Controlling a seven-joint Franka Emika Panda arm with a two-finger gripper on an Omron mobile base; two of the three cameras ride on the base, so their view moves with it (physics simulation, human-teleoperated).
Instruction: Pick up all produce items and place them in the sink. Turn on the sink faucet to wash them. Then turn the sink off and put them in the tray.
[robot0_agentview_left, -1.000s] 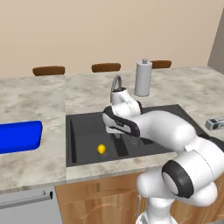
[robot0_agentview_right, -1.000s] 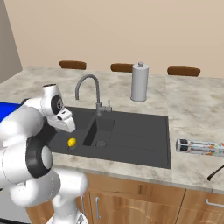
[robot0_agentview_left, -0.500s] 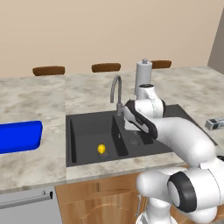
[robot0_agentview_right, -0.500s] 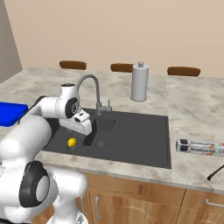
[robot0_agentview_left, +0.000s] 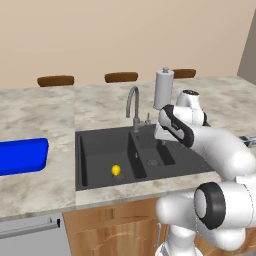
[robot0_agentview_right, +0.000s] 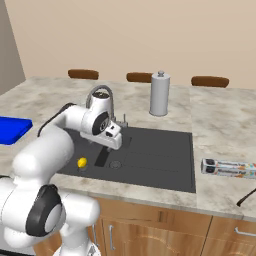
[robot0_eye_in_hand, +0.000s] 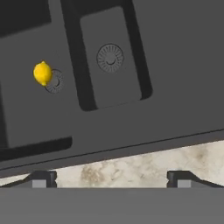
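Simulated kitchen, seen from the base and from the hand. We see the black double-basin sink (robot0_agentview_left: 100, 145) set into the marble-patterned table (robot0_agentview_left: 35, 115). The yellow lemon-like fruit (robot0_agentview_left: 116, 170) lies on the floor of the large basin, touching the rim of that basin's round drain (robot0_eye_in_hand: 54, 82); in the hand view we find the fruit (robot0_eye_in_hand: 43, 73) at upper left, with the smaller basin's drain (robot0_eye_in_hand: 110, 57) well apart from it. The grey gooseneck faucet (robot0_agentview_left: 133, 106) stands at the back edge of the sink, and the white paper-towel roll (robot0_agentview_left: 163, 89) stands just behind it on the table. The blue tray (robot0_agentview_left: 22, 155) rests on the table well to the left of the sink. We see the white arm reaching over the smaller basin beside the faucet, and its pincer (robot0_eye_in_hand: 112, 178) stands wide and empty, its two dark tips far apart at the bottom of the hand view. A printed roll-shaped package (robot0_agentview_right: 229, 168) lies on the table to the right of the sink.
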